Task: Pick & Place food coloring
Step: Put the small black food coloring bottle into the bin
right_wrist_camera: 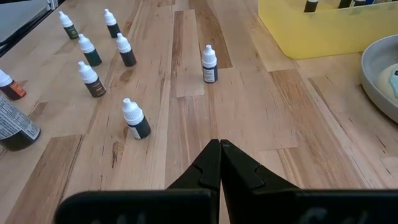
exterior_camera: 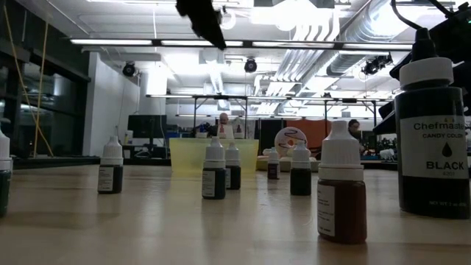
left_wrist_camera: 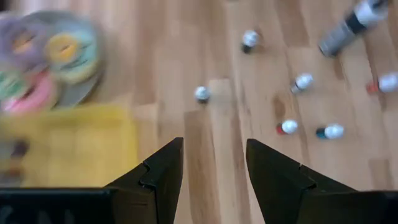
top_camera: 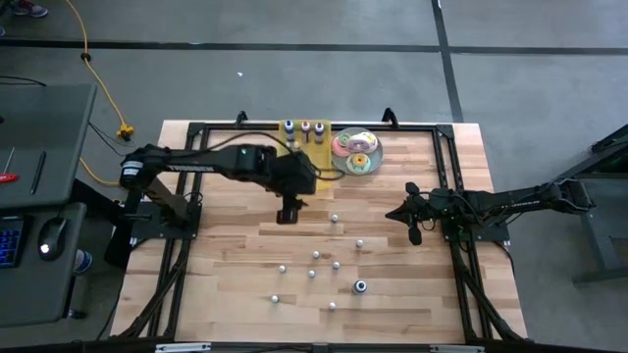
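Note:
Several small food coloring bottles (top_camera: 316, 256) with white caps stand scattered on the wooden table, and a larger black bottle (top_camera: 360, 286) stands among them. More bottles (top_camera: 305, 128) stand in the yellow tray (top_camera: 294, 145) at the far edge. My left gripper (top_camera: 287, 213) hangs open and empty above the table, just near of the tray and high in the low view (exterior_camera: 202, 18). The left wrist view shows its fingers (left_wrist_camera: 214, 146) apart over bare wood, with a bottle (left_wrist_camera: 202, 93) ahead. My right gripper (top_camera: 410, 224) waits shut at the table's right, fingertips together (right_wrist_camera: 219, 144).
A round plate of pastel doughnuts (top_camera: 356, 152) sits right of the yellow tray. Black frame rails (top_camera: 446, 176) run along the table's edges. Bare wood lies between the tray and the scattered bottles. A tall black-labelled bottle (exterior_camera: 430, 125) stands close to the low camera.

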